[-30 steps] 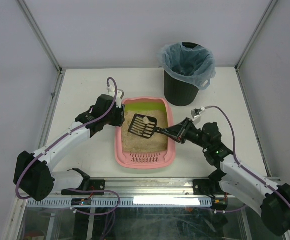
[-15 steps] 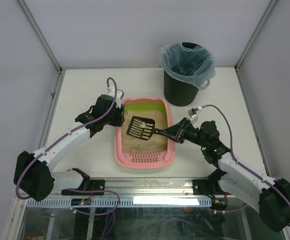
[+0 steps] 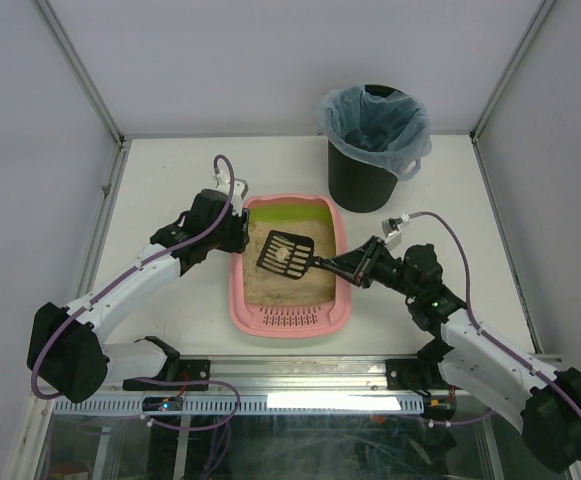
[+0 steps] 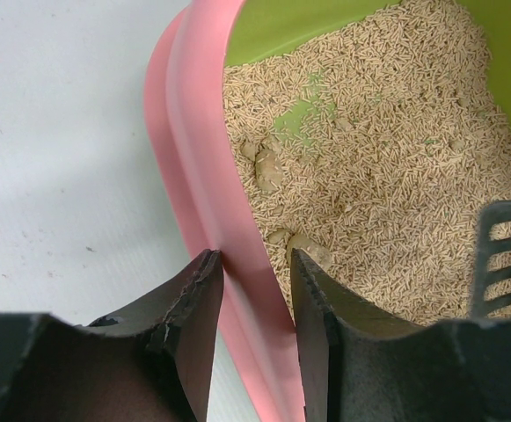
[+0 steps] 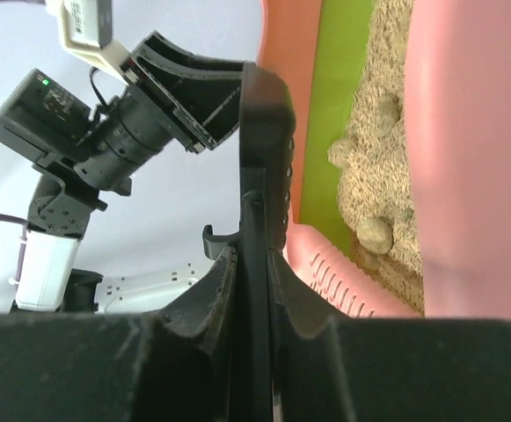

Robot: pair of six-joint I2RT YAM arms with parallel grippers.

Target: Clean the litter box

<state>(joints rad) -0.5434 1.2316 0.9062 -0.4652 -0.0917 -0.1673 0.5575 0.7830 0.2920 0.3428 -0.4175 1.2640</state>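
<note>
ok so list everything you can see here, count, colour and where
litter box: one, pink with lime-green inner wall, middle of the table
litter: beige, inside the litter box
clumps: several, tan, in the litter
scoop: one, black, slotted, over the litter
bin: one, black with pale blue bag, far right
table: one, white
left hand: black, astride the box's left rim
right hand: black, shut on the scoop's handle
</note>
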